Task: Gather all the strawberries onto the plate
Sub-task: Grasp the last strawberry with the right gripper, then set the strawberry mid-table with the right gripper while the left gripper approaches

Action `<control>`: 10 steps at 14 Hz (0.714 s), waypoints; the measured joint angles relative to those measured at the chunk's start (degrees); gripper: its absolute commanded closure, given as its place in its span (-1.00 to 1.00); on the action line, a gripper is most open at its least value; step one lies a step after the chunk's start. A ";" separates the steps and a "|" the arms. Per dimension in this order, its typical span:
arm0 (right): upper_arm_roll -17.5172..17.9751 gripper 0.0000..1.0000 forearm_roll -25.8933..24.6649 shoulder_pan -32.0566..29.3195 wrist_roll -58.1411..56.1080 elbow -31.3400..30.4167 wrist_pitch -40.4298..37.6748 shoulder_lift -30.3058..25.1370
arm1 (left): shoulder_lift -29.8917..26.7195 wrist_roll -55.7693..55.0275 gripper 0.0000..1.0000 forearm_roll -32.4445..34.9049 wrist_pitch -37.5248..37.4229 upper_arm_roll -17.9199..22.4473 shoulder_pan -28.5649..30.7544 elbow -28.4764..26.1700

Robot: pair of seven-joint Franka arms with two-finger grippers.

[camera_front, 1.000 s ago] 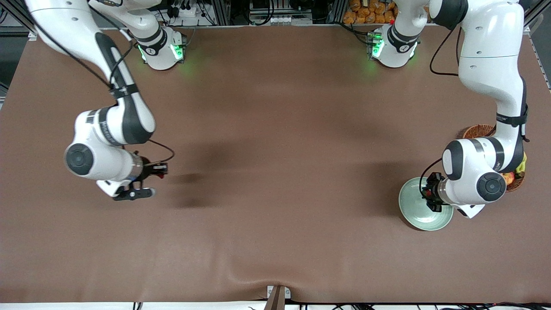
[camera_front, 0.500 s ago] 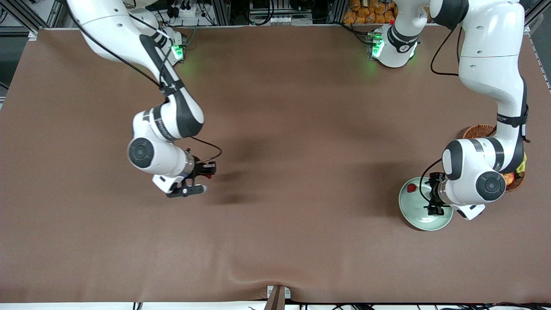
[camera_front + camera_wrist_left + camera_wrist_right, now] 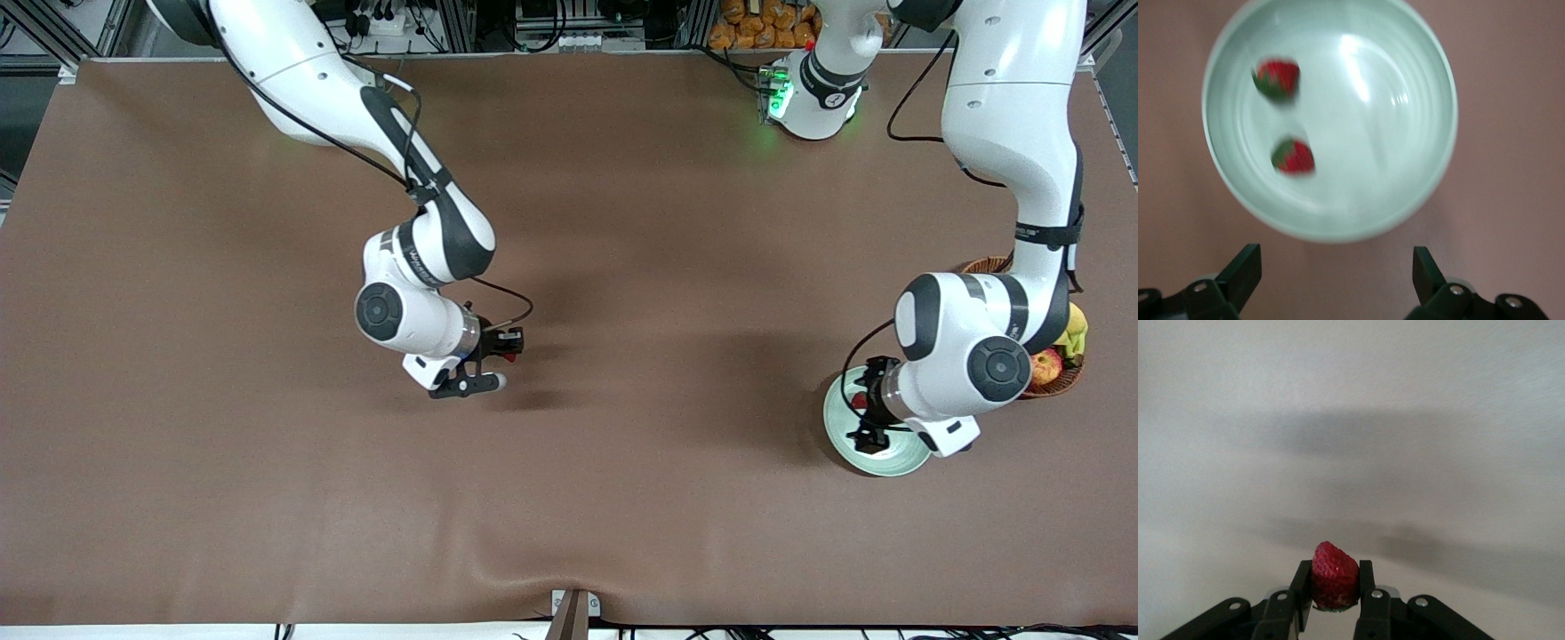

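Note:
The pale mint-green plate (image 3: 889, 459) sits at the left arm's end of the table. Two strawberries (image 3: 1278, 79) (image 3: 1294, 156) lie in the plate (image 3: 1405, 133), apart from each other. My left gripper (image 3: 864, 404) hangs over the plate's edge, open and empty; in its wrist view the left gripper (image 3: 1335, 267) has wide-spread fingers with bare table between them. My right gripper (image 3: 504, 345) is up over the middle of the table, shut on a third strawberry (image 3: 1335, 577). Seen from the wrist, the right gripper (image 3: 1335, 590) pinches the berry with its red tip sticking out.
A brown wicker basket (image 3: 1058, 384) stands beside the plate, farther from the front camera and partly hidden by the left arm. It holds a red-yellow apple (image 3: 1046, 365) and a yellow-green fruit (image 3: 1076, 331).
My left gripper has opened and let a strawberry fall into the plate. The right arm has swung from its own end toward the middle of the table, carrying its strawberry.

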 measured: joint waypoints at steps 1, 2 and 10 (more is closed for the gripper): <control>-0.02 0.47 1.15 0.70 0.00 0.12 0.39 0.56 | -0.49 -1.79 -1.00 0.00 0.00 -1.62 -0.22 0.00; -0.02 0.34 1.92 1.14 0.00 0.23 0.50 0.94 | -1.01 -3.57 -1.00 0.00 -0.01 -2.79 -0.85 0.00; -0.48 -0.96 2.27 1.48 -0.04 0.91 1.79 1.86 | -0.26 -12.09 -1.00 0.01 -0.10 -3.55 -12.16 0.01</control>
